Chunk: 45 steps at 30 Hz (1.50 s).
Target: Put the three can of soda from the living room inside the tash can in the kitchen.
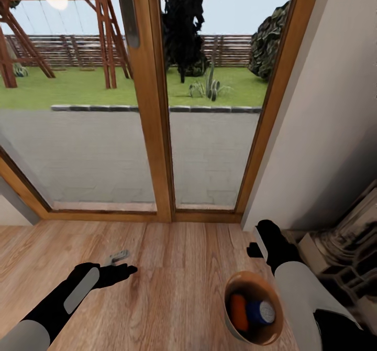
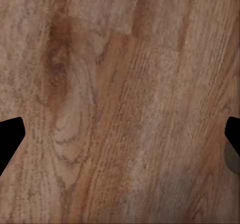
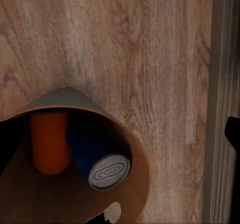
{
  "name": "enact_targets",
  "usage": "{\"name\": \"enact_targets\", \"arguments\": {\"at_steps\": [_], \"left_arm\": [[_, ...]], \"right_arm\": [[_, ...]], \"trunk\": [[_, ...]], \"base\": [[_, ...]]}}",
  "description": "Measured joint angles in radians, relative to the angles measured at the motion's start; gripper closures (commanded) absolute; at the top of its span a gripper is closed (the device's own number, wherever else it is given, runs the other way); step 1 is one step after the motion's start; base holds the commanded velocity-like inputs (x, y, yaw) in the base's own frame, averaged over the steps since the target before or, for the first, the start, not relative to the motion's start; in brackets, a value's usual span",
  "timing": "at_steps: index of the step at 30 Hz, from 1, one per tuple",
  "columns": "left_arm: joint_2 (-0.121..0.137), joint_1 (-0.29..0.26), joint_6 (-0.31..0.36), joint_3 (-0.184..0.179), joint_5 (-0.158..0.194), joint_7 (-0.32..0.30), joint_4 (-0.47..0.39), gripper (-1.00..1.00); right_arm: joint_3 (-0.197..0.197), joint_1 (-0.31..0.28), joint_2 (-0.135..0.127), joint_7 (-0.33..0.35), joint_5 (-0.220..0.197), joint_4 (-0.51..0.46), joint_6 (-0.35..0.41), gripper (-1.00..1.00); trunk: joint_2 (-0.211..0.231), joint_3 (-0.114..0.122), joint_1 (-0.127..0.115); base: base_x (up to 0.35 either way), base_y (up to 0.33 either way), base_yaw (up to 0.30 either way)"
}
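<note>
The tash can (image 1: 230,317), brown inside and pale outside, is low on the wood floor beside my right forearm, tilted toward the head camera. Inside it lie an orange can of soda (image 1: 239,311) and a dark blue can of soda (image 1: 261,312) with a pale top. The right wrist view has the same bin (image 3: 137,149) close under the camera, with the orange can (image 3: 49,144) and the blue can (image 3: 102,166) in it. My right gripper (image 1: 257,240) reaches past the bin's far side, one fingertip (image 3: 233,134) spread wide. My left gripper (image 1: 124,265) hovers open over bare floor (image 2: 120,103).
Wood-framed glass doors (image 1: 157,131) stand straight ahead, with a lawn and fence outside. A pale wall (image 1: 324,131) rises on the right, and the ornate fireplace base (image 1: 351,246) is next to my right arm. Warm wood floor (image 1: 178,267) lies between my arms.
</note>
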Motion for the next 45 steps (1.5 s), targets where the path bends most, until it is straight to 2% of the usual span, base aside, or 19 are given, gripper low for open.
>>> {"name": "enact_targets", "arguments": {"at_steps": [4,10,35,45], "left_arm": [[0.000,0.000,0.000,0.000,-0.001,-0.007,0.000,-1.00],[0.000,0.001,0.000,-0.001,-0.001,-0.012,0.000,-1.00],[0.000,0.001,-0.036,-0.001,-0.004,-0.013,0.001,-1.00],[0.000,0.000,-0.042,-0.001,-0.005,-0.010,0.001,-1.00]], "right_arm": [[-0.003,0.000,0.013,0.000,0.025,-0.004,0.000,-1.00],[-0.003,0.001,0.019,0.000,0.039,-0.007,0.000,-1.00],[-0.002,0.008,0.020,-0.002,0.047,-0.007,0.000,-1.00],[0.001,0.040,0.020,-0.004,0.046,-0.005,0.000,-1.00]], "trunk": [[0.028,0.013,-0.015],[0.070,0.031,-0.038],[0.245,0.110,-0.134],[0.315,0.141,-0.172]], "base": [[0.000,0.000,0.000],[0.000,0.000,0.000],[0.000,0.000,0.000],[0.000,0.000,0.000]]}}
